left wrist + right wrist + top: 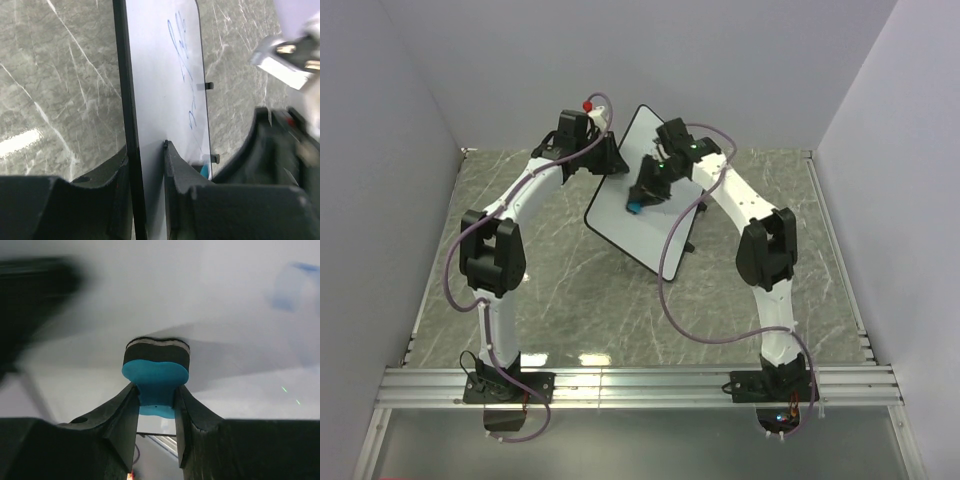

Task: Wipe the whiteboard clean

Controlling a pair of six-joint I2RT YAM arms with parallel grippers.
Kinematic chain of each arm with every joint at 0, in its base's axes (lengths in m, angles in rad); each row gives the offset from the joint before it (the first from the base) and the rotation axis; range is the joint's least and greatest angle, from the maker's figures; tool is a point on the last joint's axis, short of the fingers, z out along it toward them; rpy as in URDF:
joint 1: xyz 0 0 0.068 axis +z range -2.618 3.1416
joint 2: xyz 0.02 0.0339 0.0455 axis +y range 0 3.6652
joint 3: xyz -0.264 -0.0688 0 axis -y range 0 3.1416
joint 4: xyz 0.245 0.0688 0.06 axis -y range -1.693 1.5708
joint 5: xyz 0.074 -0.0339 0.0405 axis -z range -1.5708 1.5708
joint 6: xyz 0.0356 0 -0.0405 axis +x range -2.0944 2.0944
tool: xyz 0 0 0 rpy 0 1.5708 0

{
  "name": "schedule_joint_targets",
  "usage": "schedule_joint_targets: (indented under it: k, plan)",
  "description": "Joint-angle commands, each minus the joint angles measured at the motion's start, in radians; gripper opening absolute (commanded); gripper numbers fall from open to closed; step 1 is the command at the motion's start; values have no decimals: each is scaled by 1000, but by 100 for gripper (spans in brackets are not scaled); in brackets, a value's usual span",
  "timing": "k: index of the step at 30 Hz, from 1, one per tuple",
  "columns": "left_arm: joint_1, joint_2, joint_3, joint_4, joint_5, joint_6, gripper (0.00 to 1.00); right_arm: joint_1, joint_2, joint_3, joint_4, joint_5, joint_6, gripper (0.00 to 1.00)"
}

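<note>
Clamping whiteboard (630,238) edge, left end effector (146,156); right end effector (156,396) grips eraser (156,367).

Glossy whiteboard (155,75), polished marbled table (60,75)

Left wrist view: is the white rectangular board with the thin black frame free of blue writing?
No, blue handwritten scribbles run down the face of the white, black-framed board.

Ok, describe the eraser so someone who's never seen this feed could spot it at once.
Find the large white black-framed whiteboard tilted up on the grey marbled table. The right gripper pinches a small block at its face: bright blue foam back, dark wiping layer. It is the only solid blue thing; the other blue is just ink scribbles.
</note>
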Motion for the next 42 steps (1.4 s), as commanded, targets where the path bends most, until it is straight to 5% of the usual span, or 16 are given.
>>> schedule_joint_targets:
  k: [1,11,19,24,30,42]
  plan:
    - [-143,28,-95,-255,129,102,0,111,65,115,149,-72,41,0]
    - [-112,-55,-164,-234,132,97,0,59,38,-43,117,20,42,0]
    - [-109,-78,-166,-243,120,99,0,-143,-65,-360,161,103,56,0]
    - [-109,-79,-141,-260,109,97,0,-203,-65,-420,161,138,26,0]
    - [-111,-55,-112,-272,114,91,0,-168,-29,-319,141,109,-11,0]
    - [-109,-26,-86,-285,117,94,0,-45,169,195,139,-168,160,0]
